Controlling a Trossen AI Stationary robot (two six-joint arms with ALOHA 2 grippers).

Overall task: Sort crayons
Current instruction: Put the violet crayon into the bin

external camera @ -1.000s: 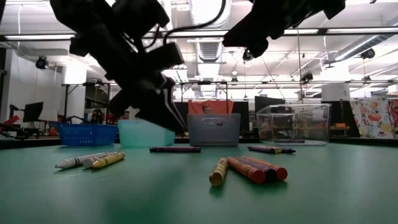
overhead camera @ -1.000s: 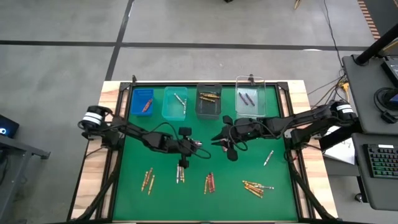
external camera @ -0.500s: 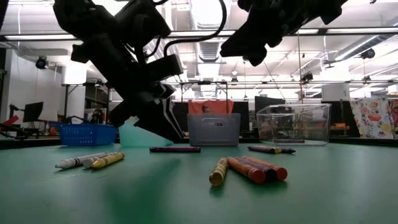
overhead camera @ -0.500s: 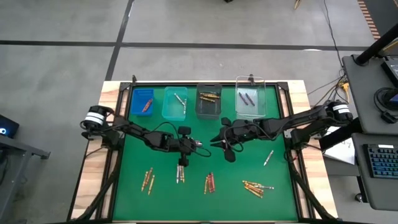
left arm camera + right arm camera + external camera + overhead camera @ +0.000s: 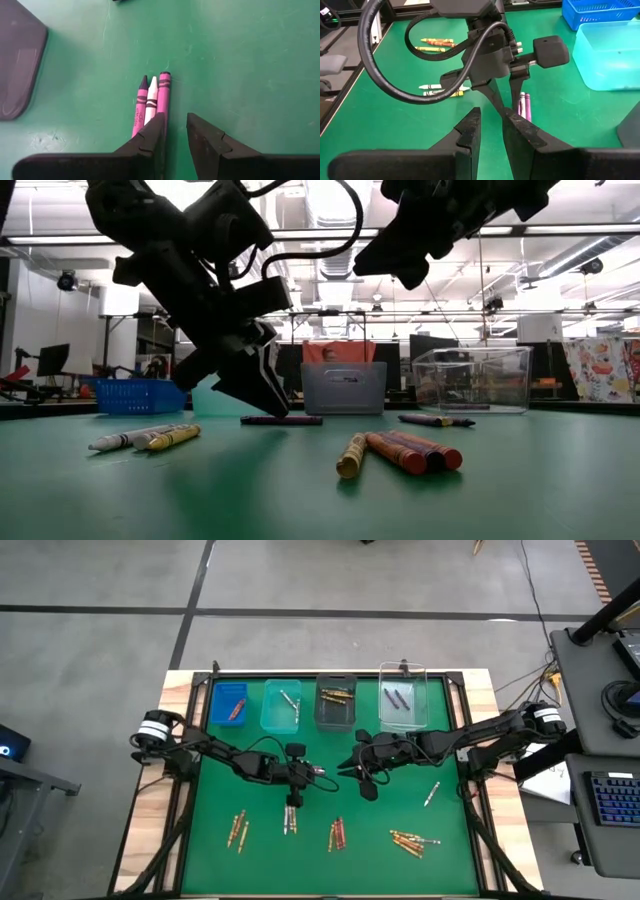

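Observation:
Crayons lie in loose groups on the green mat: two purple ones with a white one between them (image 5: 151, 102) (image 5: 290, 822), a gold-red group of three, a red group (image 5: 337, 834), a gold group (image 5: 413, 840) and a single silver one (image 5: 431, 793). My left gripper (image 5: 175, 132) (image 5: 292, 806) hangs open low over the near end of the purple and white group, slanting down. My right gripper (image 5: 491, 125) (image 5: 347, 766) hovers open higher up, over the mat's middle, with nothing between its fingers. My left gripper comes at the crayons slanting down from the left side. In the wrist view one fingertip (image 5: 156, 127) overlaps the end of the outer purple crayon (image 5: 163, 102), which lies flat on the mat. I cannot tell whether it touches the crayon.
Four bins stand in a row along the far edge: blue (image 5: 229, 705), teal (image 5: 281, 706), grey (image 5: 336, 702) and clear (image 5: 402, 698), each with a few crayons inside. Bare mat lies between the two grippers and the bins.
My left gripper has sunk a little toward the mat over the purple and white crayons. The crayons have not moved.

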